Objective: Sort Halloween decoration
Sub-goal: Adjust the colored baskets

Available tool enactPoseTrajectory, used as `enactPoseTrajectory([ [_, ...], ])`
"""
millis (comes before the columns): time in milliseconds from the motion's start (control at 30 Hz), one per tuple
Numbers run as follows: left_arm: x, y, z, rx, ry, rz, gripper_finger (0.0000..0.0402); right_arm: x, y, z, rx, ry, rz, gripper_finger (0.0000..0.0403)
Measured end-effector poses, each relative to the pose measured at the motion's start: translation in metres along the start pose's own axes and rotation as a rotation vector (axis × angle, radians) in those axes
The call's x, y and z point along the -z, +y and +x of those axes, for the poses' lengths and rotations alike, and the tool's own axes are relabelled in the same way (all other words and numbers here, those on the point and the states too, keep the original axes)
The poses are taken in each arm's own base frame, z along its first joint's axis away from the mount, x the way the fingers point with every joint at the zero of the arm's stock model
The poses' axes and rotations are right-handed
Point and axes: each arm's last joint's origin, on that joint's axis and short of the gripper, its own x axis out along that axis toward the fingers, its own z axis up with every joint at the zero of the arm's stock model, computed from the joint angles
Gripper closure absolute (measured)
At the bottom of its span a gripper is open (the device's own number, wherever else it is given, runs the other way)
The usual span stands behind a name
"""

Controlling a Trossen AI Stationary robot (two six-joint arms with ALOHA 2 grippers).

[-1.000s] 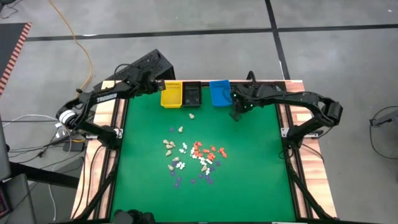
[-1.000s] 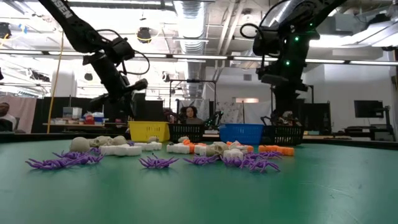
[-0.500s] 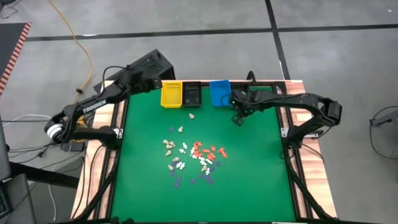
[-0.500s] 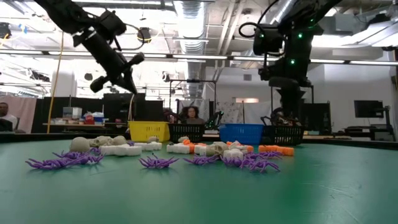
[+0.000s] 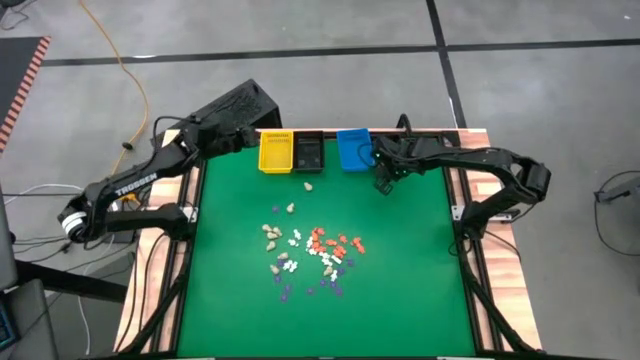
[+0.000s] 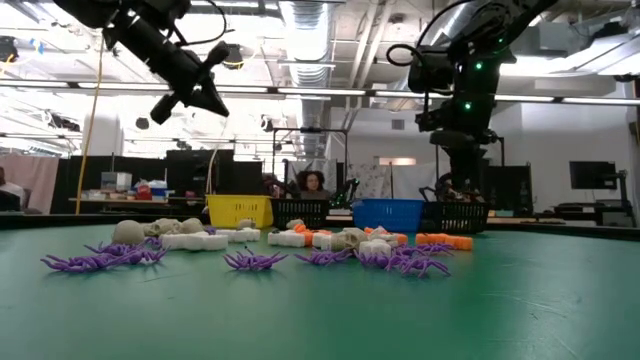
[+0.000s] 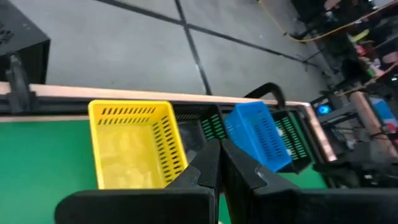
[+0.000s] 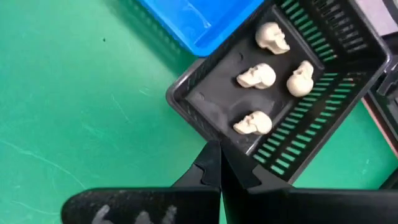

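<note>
The left arm had swung away from the yellow bin (image 5: 275,152) toward ten o'clock, lifting its left claw (image 6: 190,95), fingers together and empty. The right claw (image 5: 381,186), also together and empty, barely shifted beside the blue bin (image 5: 353,149) near one o'clock. The Halloween decoration (image 5: 310,255) mostly lay unsorted mid-counter (image 5: 420,280).

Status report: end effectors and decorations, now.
Left end effector shut, empty, high beside yellow bin. Right end effector shut, empty, beside blue bin. Decorations piled mid-table; four skulls in black bin. Nothing blocking.
</note>
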Motion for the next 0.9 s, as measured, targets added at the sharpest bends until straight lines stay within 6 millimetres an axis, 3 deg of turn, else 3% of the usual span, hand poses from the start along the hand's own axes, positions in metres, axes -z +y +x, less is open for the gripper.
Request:
enactPoseTrajectory([
  [167, -0.002, -0.007, -0.013, 0.049, -0.026, 0.005, 0.0401, 0.003, 0.003, 0.006, -0.052, -0.012, -0.03, 0.0383],
  [500, -0.004, -0.011, -0.025, 0.084, -0.055, 0.004, 0.0402, 0.029, 0.011, 0.025, -0.084, 0.076, -0.084, 0.0383],
  [900, -0.004, -0.011, -0.025, 0.084, -0.052, 0.004, 0.0401, 0.014, 0.0, 0.03, -0.081, -0.057, -0.021, 0.0383],
])
